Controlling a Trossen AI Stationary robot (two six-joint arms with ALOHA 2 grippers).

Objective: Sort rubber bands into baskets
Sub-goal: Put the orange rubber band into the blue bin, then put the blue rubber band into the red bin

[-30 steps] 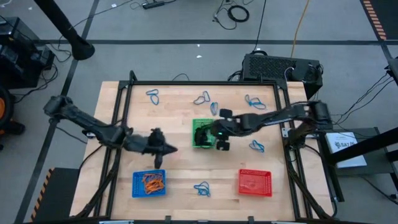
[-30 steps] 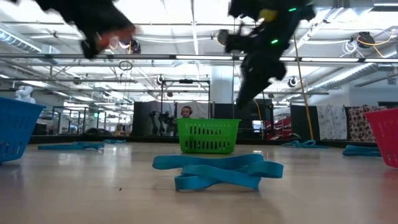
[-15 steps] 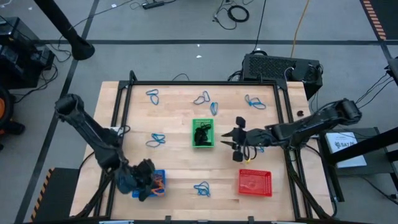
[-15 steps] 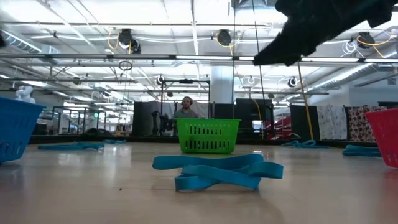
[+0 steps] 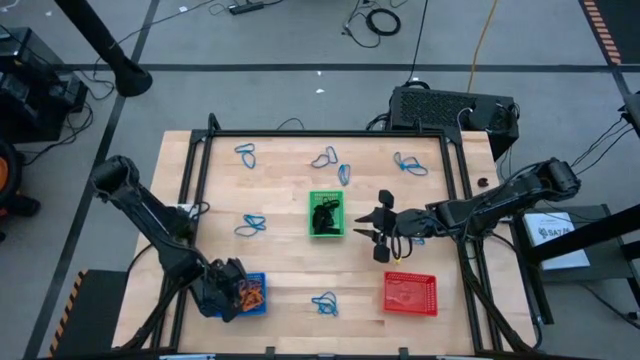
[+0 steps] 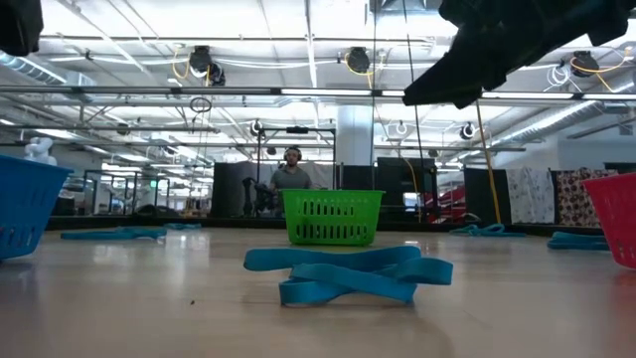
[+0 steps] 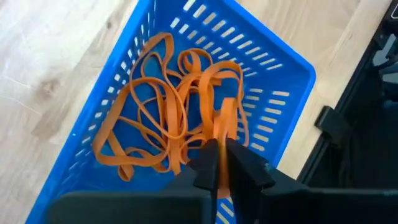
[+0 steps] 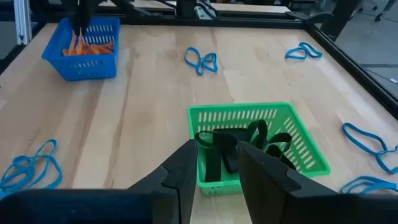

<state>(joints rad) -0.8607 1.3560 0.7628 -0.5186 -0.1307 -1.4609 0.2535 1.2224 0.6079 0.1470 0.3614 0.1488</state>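
Observation:
The blue basket (image 5: 259, 279) stands near the table's front left and holds several orange rubber bands (image 7: 155, 118). My left gripper (image 7: 222, 158) points down into it, shut on one orange rubber band. The green basket (image 5: 326, 195) at mid-table holds black rubber bands (image 8: 239, 146). My right gripper (image 5: 368, 228) hovers just right of it, open and empty. The red basket (image 5: 410, 293) sits at the front right. Blue rubber bands (image 5: 250, 225) lie loose on the wood. My left gripper pinches a strip of one orange rubber band (image 7: 225, 118) between its two fingers. The fingers come steeply from above, over the blue basket's inside. The band runs from the fingers down onto the pile of orange bands in the basket.
More loose blue bands lie along the far side (image 5: 325, 158), by the right gripper (image 5: 413, 235) and at the front middle (image 5: 325, 303). A black metal frame (image 5: 200, 170) borders the table. A black box (image 5: 450, 108) stands behind the far right corner.
My left gripper has swung from mid-table toward the near left corner, dropped and tipped to point down over the blue basket. My right gripper has drawn back from above the green basket toward the table's right edge. Both have kept almost still in the last half second.

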